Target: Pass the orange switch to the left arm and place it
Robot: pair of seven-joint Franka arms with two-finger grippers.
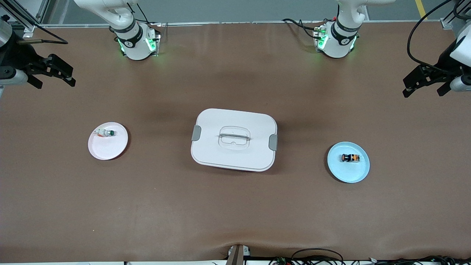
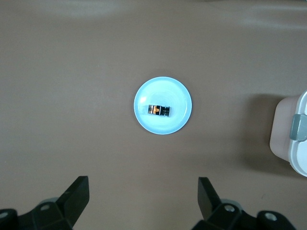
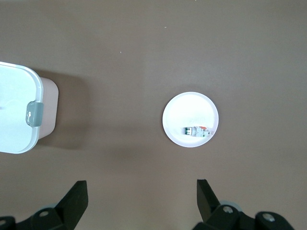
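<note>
my left claw [image 2: 144,206] hangs high over the brown desk [image 2: 72,96], fingers [image 2: 76,194] spread wide with nothing between them. below sits a blue plate [image 2: 180,120], and the orange switch [image 2: 159,110] lies on its side in the plate's middle. well apart from the plate, the box [image 2: 292,139] shows one edge and a grey clip [image 2: 300,127].
</note>
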